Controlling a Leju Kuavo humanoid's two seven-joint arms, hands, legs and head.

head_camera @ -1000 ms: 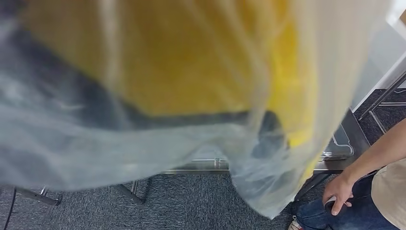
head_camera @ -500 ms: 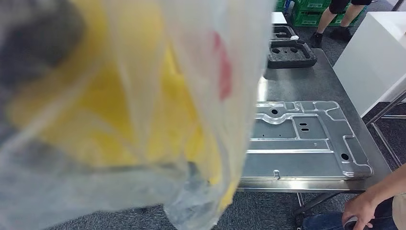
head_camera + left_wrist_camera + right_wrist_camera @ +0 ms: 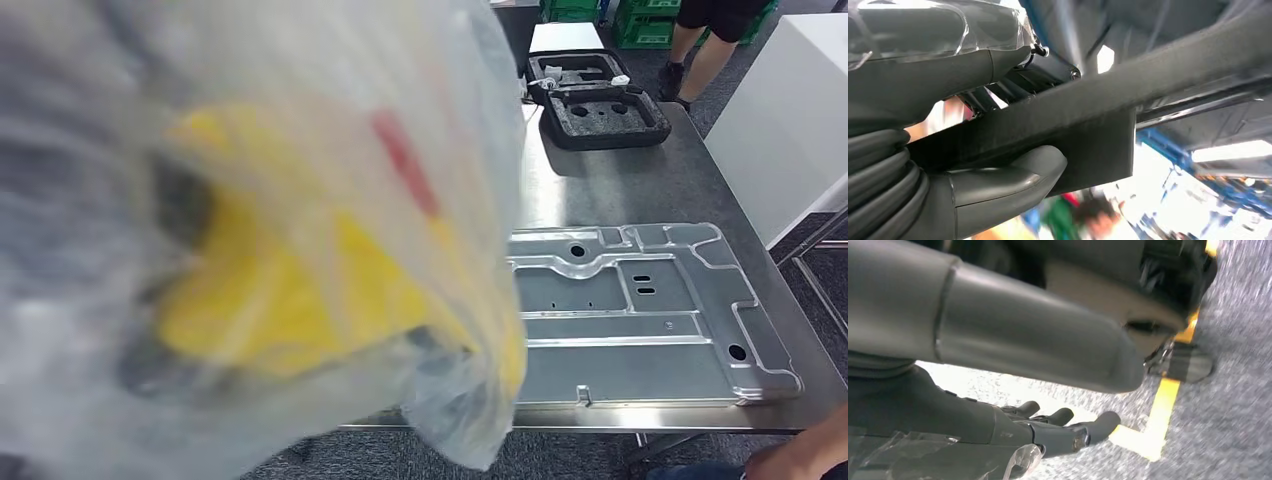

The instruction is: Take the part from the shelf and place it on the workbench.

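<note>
Now the carry step: left hand (image 3: 983, 185) fingers (image 3: 1013, 172) grasp the bagged part (image 3: 280, 290); right hand (image 3: 1048, 432) fingers (image 3: 1098, 422) released; next, lower onto the table (image 3: 620, 190).

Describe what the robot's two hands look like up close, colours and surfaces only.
The left hand has a grey ribbed cover and a thick, smooth grey thumb, with clear plastic film above it. The right hand has a broad grey thumb, darker slim fingers and clear film near the wrist.

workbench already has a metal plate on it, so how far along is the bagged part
Picked up: the bagged yellow part is off the shelf, carried close to the head camera; the left hand grips a dark flat piece. In hand: bringing it toward the workbench. Left: setting it down, perhaps near the metal plate.
</note>
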